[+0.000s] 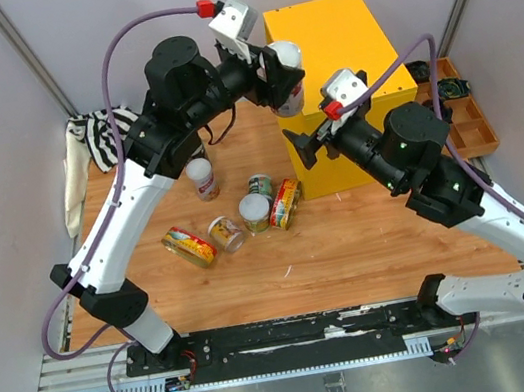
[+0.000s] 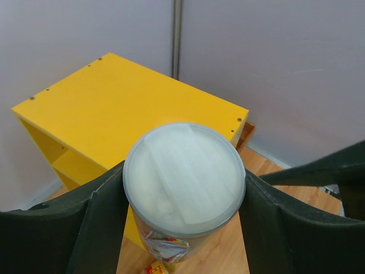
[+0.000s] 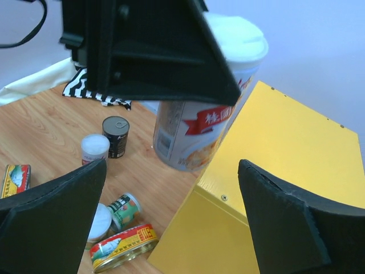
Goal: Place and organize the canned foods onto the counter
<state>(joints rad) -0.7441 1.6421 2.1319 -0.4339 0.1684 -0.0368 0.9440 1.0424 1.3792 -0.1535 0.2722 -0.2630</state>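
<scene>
The left tool [image 1: 274, 77] is clenched on a tall white-lidded can [image 1: 290, 97], holding it upright in the air just beside the left edge of the yellow counter [image 1: 335, 31], while the other cans [image 1: 255, 212] lie scattered near the counter's base. The right tool [image 3: 171, 222] hangs at the counter's front corner with its jaws spread wide and nothing between them. The step in hand appears to be carrying the can across; the next move likely calls for closing the right tool on it in the air and only then letting go with the left.
</scene>
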